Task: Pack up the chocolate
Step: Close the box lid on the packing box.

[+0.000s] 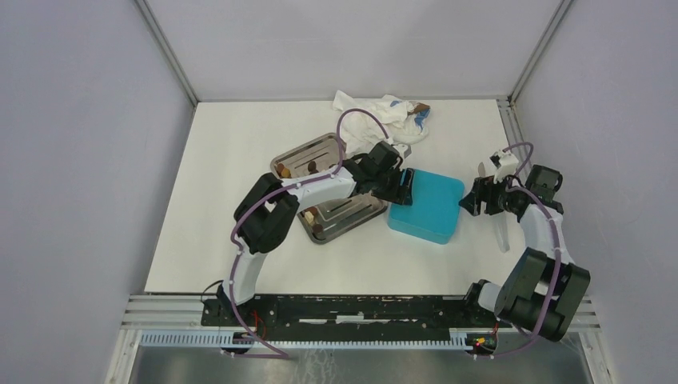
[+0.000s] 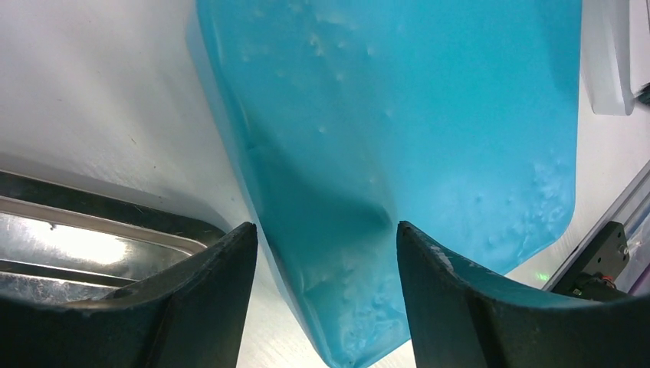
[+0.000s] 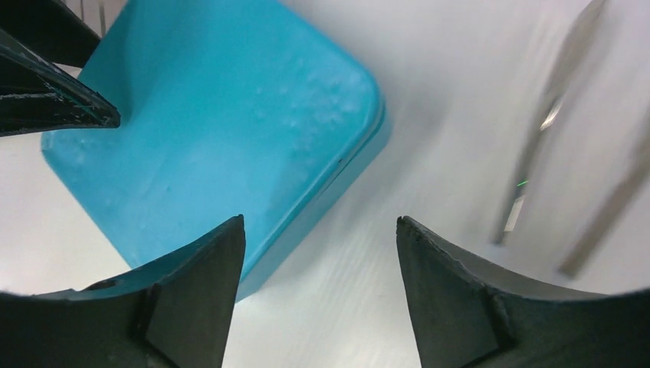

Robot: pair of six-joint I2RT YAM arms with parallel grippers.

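Small brown pieces of chocolate [image 1: 283,170] lie in the metal tray [image 1: 301,147]. Between my arms sits a closed teal box [image 1: 426,206]. My left gripper [image 1: 406,190] is open at the box's left edge. In the left wrist view the left gripper [image 2: 326,230] straddles a corner of the teal box [image 2: 398,115], apparently without touching it. My right gripper [image 1: 470,202] is open at the box's right edge. The right wrist view shows bare table between the right gripper's [image 3: 318,222] fingers, beside the teal box [image 3: 222,130].
A crumpled white cloth [image 1: 376,112] with blue marks lies at the back, brown bits beside it. Metal tongs [image 1: 501,232] rest right of the box, blurred in the right wrist view as tongs [image 3: 548,107]. The tray's rim [image 2: 77,245] is just left of my left fingers.
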